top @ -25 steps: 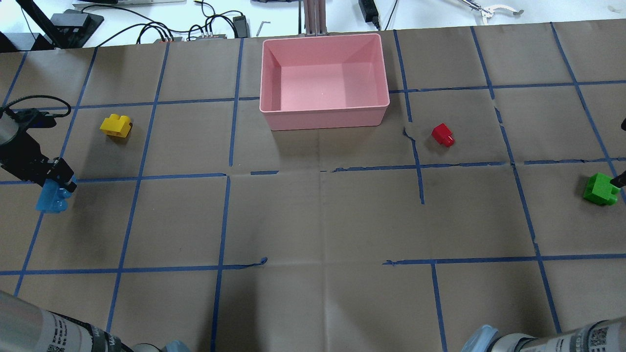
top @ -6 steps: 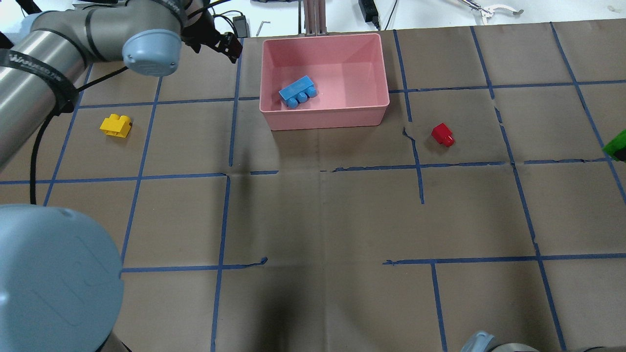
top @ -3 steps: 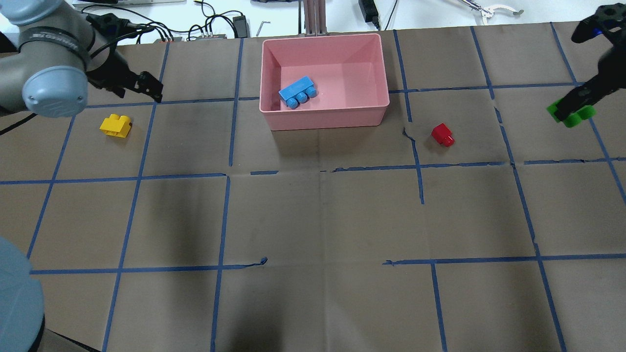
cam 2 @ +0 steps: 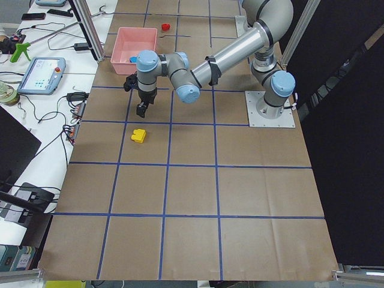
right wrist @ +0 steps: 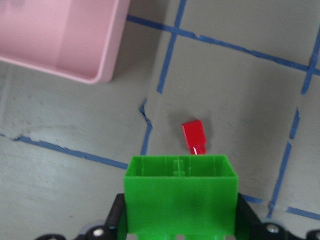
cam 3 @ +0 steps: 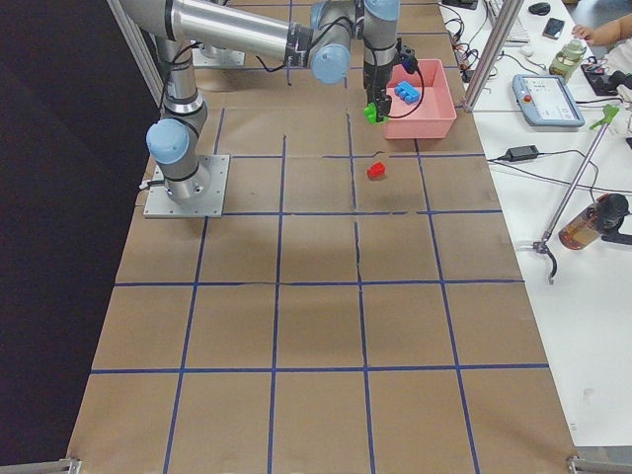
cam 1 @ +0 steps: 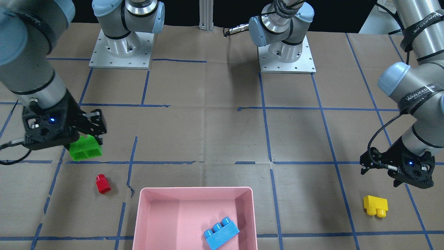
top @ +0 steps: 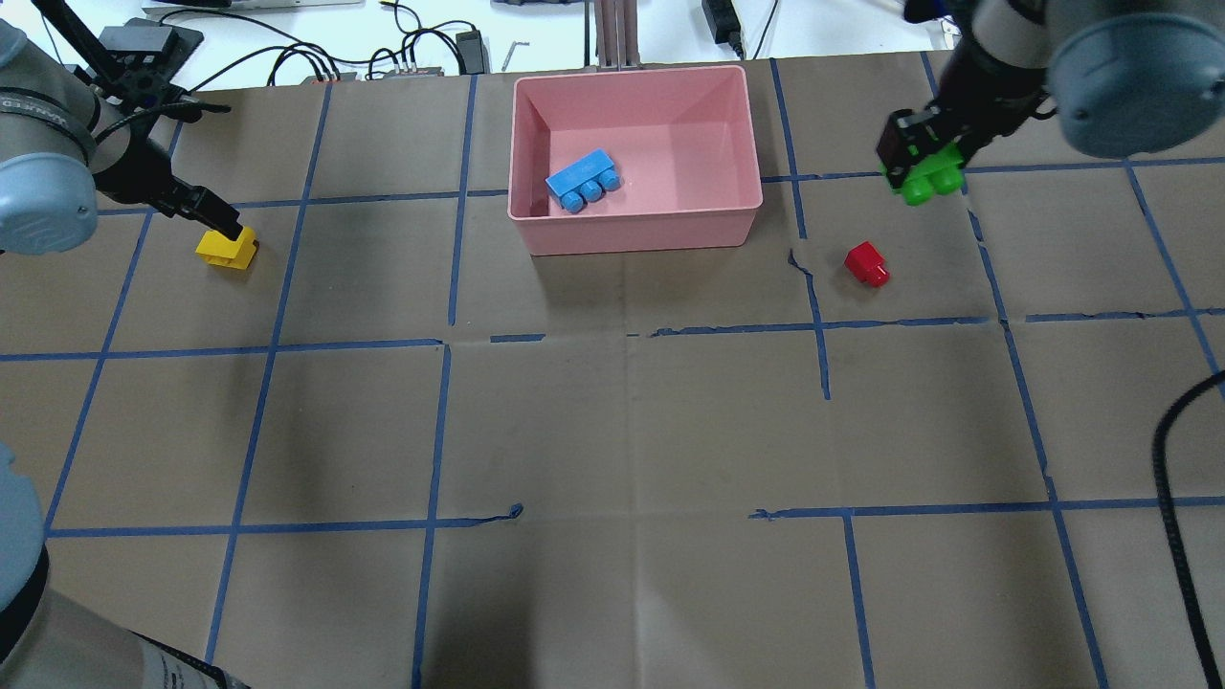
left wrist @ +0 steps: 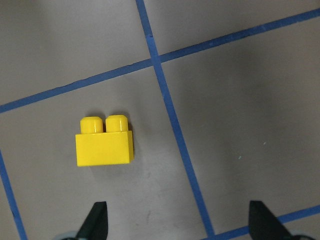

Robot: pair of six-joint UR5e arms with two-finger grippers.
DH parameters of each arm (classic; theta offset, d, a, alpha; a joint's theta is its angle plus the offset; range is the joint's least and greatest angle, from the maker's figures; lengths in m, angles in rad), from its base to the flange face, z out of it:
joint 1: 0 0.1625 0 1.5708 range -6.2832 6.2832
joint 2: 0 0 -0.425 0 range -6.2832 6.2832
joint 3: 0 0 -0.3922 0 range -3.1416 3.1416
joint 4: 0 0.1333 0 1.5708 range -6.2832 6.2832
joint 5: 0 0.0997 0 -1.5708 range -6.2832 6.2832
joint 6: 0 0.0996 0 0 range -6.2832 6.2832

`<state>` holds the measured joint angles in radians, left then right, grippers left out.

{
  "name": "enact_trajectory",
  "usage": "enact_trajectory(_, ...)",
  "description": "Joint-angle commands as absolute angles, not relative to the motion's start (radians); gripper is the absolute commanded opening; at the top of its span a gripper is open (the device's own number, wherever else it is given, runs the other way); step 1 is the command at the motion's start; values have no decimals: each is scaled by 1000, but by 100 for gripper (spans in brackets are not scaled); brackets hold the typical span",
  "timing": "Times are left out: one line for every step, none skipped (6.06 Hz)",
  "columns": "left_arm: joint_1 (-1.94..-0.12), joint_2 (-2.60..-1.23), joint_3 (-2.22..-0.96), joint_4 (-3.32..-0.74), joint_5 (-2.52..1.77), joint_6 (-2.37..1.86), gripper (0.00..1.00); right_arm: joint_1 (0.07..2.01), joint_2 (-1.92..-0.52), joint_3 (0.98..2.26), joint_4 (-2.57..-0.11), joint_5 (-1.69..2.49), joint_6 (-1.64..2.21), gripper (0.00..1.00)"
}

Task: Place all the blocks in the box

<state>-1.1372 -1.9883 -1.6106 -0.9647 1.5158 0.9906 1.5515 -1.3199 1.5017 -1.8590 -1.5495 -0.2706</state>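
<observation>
The pink box stands at the table's far middle, with the blue three-stud brick lying inside it. My left gripper is open and hovers over the yellow brick. In the left wrist view the yellow brick lies just ahead of the left finger of the open pair. My right gripper is shut on the green brick and holds it in the air right of the box. The red brick lies on the table below it, as the right wrist view shows.
Brown paper with blue tape lines covers the table. Cables and tools lie past the far edge. Both arm bases stand on plates at the robot's side.
The blue brick has gone from my left gripper into the box. My left gripper moved back left to over the yellow brick. My right gripper lifted the green brick and carried it left toward the box.
</observation>
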Motion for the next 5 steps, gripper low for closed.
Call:
enact_trajectory(-1123,-2061,-1557,-919,1514,1297,100,1714,-1065,1255,-1862,-1548,-42,48)
enact_trajectory(-1121,-2119,-1507,-917,1508,1507,100,1753,-931,1153,-1873,-1507,15,48)
enact_trajectory(-1120,-2167,-1467,-929,1515,1582,99,1765,-870,1135,-1937,-1497,18,48)
enact_trajectory(-1120,-2190,-1466,-937,1519,1616,99,1764,-820,1135,-1988,-1496,18,48)
enact_trajectory(-1114,-2194,-1489,-937,1529,1665,99,1764,-812,1132,-2014,-1496,18,65)
